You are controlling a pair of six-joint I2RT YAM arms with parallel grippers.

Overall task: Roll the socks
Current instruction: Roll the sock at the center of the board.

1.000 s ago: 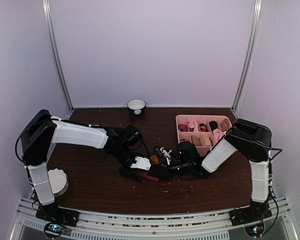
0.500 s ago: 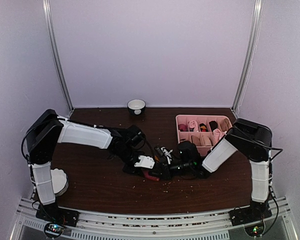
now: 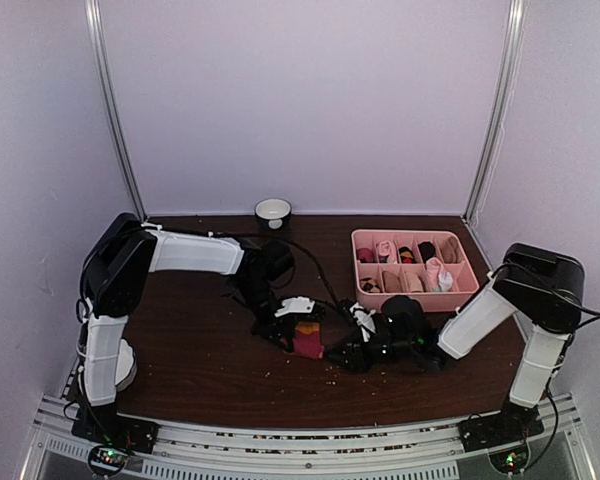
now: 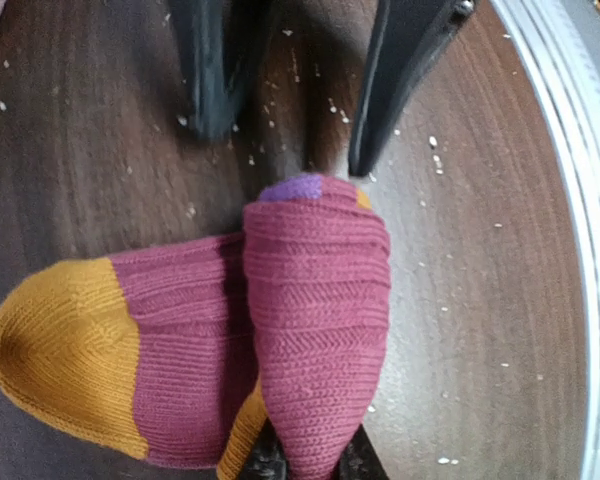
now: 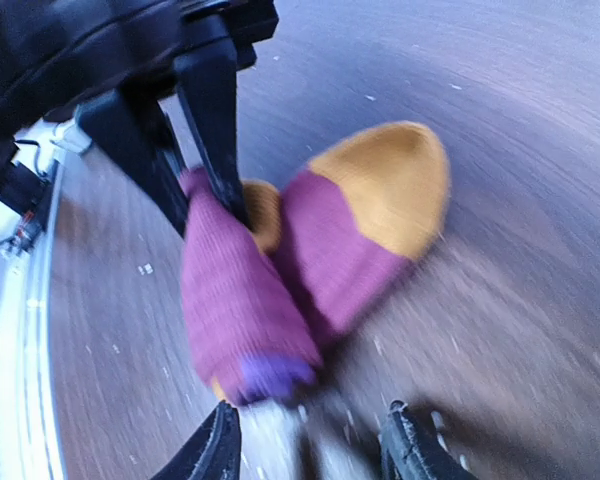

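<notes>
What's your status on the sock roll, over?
Left tool shut on dark red sock, mostly rolled, toe end flat. Right tool open at the roll's far end. Only crumbs nearby.

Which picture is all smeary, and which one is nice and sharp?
Right wrist view: smeary all over, with the red sock and the table streaked. Left wrist view: sharp, so you can see the sock's knitted ribs and the crumbs. Top view: clear and evenly lit, but the sock looks tiny.

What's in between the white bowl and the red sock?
In the top view, the left arm's black wrist sits between the white bowl and the red sock.
</notes>
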